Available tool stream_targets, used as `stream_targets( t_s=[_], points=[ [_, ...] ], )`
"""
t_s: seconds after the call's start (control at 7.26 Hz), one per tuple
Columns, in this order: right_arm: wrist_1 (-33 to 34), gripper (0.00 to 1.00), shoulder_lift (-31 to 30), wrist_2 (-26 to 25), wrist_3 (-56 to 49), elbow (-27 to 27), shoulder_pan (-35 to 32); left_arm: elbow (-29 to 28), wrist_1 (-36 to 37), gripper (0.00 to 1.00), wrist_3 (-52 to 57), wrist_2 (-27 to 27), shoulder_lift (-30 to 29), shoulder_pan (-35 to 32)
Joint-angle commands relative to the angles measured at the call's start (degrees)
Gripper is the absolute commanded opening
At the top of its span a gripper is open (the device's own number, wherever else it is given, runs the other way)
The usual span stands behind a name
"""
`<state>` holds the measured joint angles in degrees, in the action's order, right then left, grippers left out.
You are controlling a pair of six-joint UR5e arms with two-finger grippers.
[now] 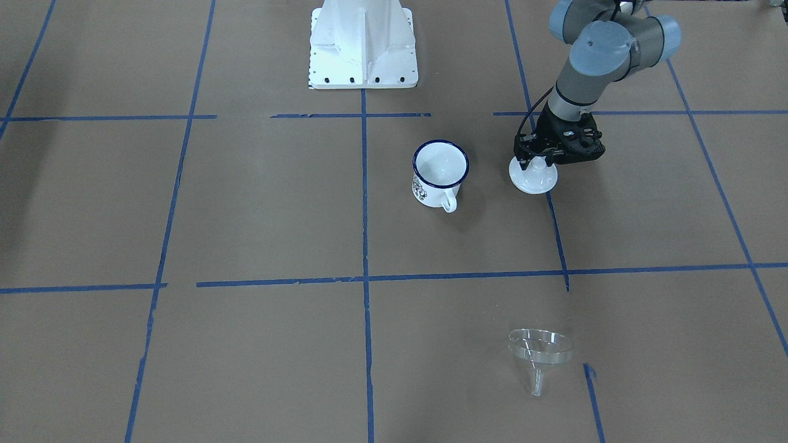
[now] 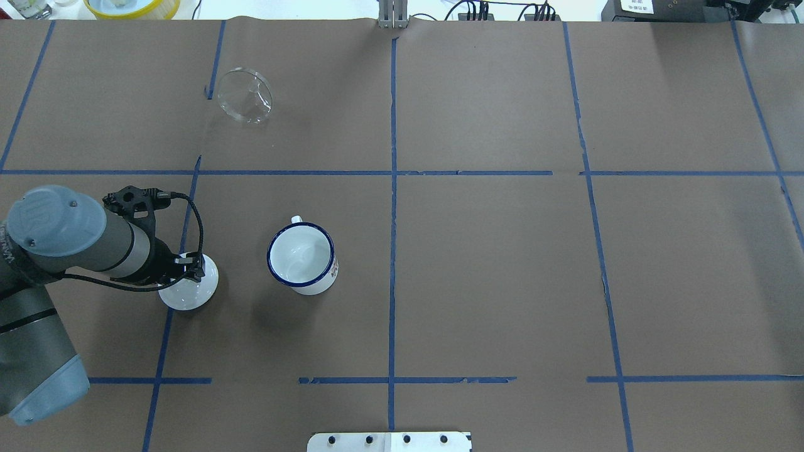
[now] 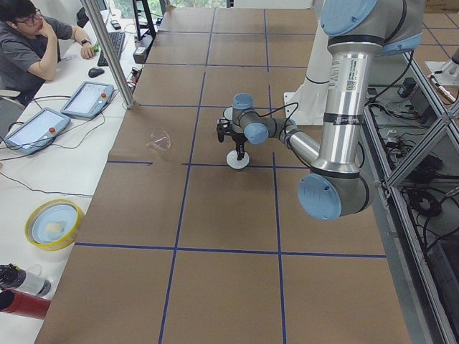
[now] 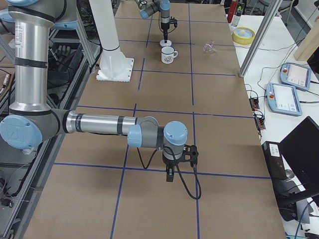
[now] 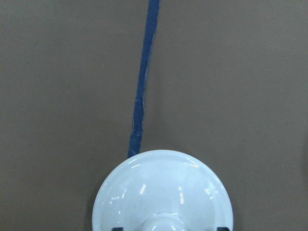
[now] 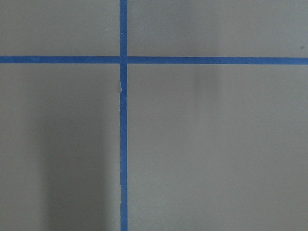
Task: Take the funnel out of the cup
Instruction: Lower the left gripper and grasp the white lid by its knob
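Observation:
The white enamel cup (image 1: 439, 173) with a dark blue rim stands upright and empty near the table's middle, also in the overhead view (image 2: 301, 257). The clear funnel (image 1: 540, 349) lies on its side on the table, far from the cup, also in the overhead view (image 2: 245, 95). My left gripper (image 1: 537, 163) points down over a white domed lid (image 1: 533, 177) that appears to rest on the table beside the cup. Its jaws stand open on either side of the lid's knob (image 5: 164, 224). My right gripper (image 4: 170, 177) shows only in the exterior right view, far from the cup; it is above the table, and I cannot tell whether it is open or closed.
The robot's white base (image 1: 363, 43) stands at the table's robot side. A yellow bowl (image 3: 54, 222), bottles (image 3: 21, 294) and control tablets (image 3: 87, 98) sit on the side bench, where an operator (image 3: 29, 43) is seated. Blue tape lines (image 1: 364, 197) cross the brown table.

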<state>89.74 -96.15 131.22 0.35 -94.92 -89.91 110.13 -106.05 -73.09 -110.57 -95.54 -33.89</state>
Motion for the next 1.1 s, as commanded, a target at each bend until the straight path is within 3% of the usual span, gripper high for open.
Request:
stream_targets(
  t_s=[0.0,0.28,0.69,0.83,0.96],
  points=[
    [0.0,1.0,0.0,0.0,0.0,0.0,0.0,0.3,0.1,0.0,0.0,0.0,0.0,-0.3],
    [0.0,1.0,0.0,0.0,0.0,0.0,0.0,2.8,2.3,0.0,0.0,-0.1,0.0,-0.8],
    [0.0,1.0,0.0,0.0,0.0,0.0,0.0,13.4,12.1,0.0,0.0,-0.2,-0.5,-3.0],
    [0.0,1.0,0.0,0.0,0.0,0.0,0.0,17.7,17.1,0.0,-0.6,-0.3,-1.8,-3.1],
    [0.0,1.0,0.0,0.0,0.0,0.0,0.0,18.2,22.8,0.0,-4.8,-0.3,-8.5,-3.0]
  ],
)
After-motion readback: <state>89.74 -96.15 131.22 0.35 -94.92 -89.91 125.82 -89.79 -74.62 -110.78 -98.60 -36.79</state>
